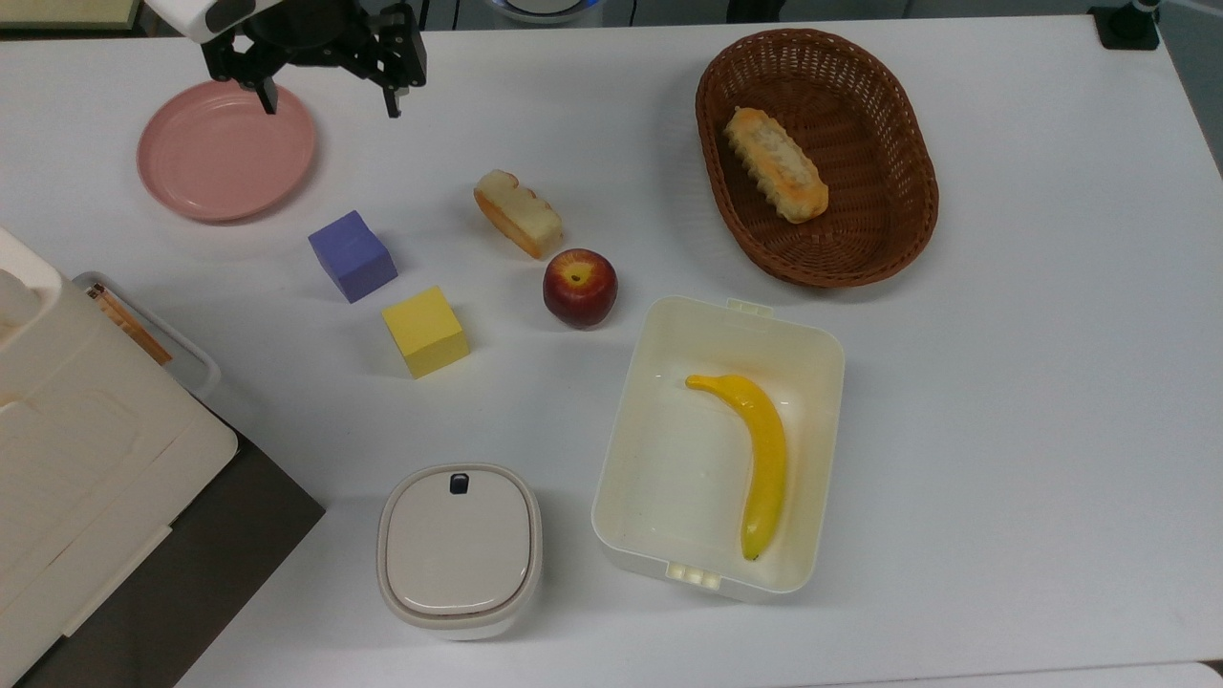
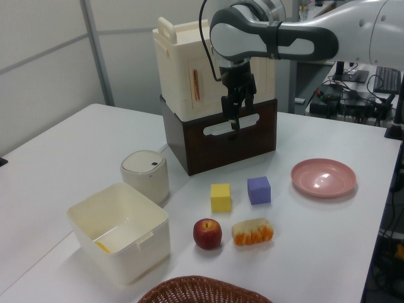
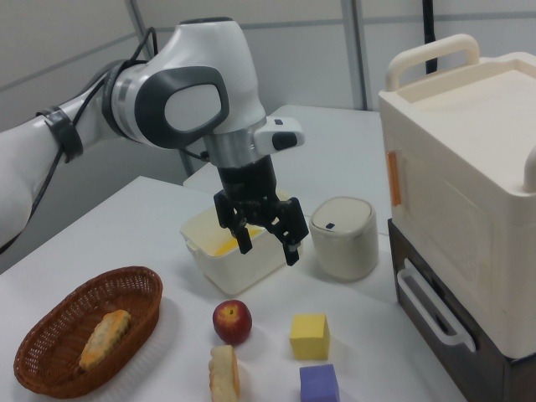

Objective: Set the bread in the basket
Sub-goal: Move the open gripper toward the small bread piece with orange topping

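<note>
Your hand (image 1: pixel 330 100) hangs in the air with its fingers apart and nothing between them, above the surface (image 1: pixel 1032 401) near the far edge as the top view shows it, just beside the pink plate (image 1: pixel 225 150). In the right view you see it (image 3: pixel 266 247) well above the things, in front of the cream box (image 3: pixel 224 251).

The bread (image 1: pixel 518 212) lies on the surface near the middle, not in the basket (image 1: pixel 893 229). Its pale crumb faces up and its orange-brown crust runs along one long side. Just beside it, toward the near edge in the top view, stands the apple (image 1: pixel 580 287); the two are close, and you cannot tell whether they touch. In the left view the bread (image 2: pixel 252 231) sits to the right of the apple (image 2: pixel 207 233).

The basket rests toward the far right corner in the top view, well apart from the bread, with a longer ridged loaf (image 1: pixel 774 164) lying inside it.

A purple cube (image 1: pixel 352 255) and a yellow cube (image 1: pixel 425 331) stand on the top view's left of the bread. The cream box holds a banana (image 1: pixel 755 449). A lidded white pot (image 1: pixel 459 549) sits near the front edge, and a cream case on a dark base (image 2: pixel 218 107) stands at the top view's left edge.
</note>
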`<state>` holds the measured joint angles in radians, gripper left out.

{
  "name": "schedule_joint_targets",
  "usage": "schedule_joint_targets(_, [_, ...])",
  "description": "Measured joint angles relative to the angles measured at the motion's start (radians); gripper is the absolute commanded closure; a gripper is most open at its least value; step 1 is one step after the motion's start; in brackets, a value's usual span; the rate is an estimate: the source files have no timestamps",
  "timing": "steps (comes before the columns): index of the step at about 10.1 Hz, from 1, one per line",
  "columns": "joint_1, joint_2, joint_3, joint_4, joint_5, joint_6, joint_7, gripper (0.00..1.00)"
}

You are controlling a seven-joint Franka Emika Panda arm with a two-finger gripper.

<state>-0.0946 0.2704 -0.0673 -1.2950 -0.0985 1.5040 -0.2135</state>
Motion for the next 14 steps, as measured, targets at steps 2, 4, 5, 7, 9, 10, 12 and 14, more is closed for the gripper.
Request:
schedule_joint_targets(2, [0.000,-0.016,0.000,-0.001,0.001,-0.002,0.000,0.00])
schedule_joint_targets(4, [0.000,-0.016,0.000,-0.003,0.001,-0.002,0.000,0.00])
schedule_joint_targets(5, [0.000,-0.016,0.000,-0.003,0.001,-0.002,0.000,0.00])
schedule_joint_targets(7, [0.001,-0.016,0.000,-0.004,0.001,-0.002,0.000,0.00])
schedule_joint_targets(9, [0.007,-0.015,0.004,-0.011,0.001,-0.004,0.000,0.00])
schedule_joint_targets(10, [0.011,-0.015,0.012,-0.019,0.001,-0.004,0.000,0.00])
schedule_joint_targets(12, [0.044,-0.013,0.015,-0.049,0.001,-0.004,0.000,0.00])
schedule_joint_targets(14, [0.058,-0.011,0.016,-0.077,0.001,-0.005,0.000,0.00])
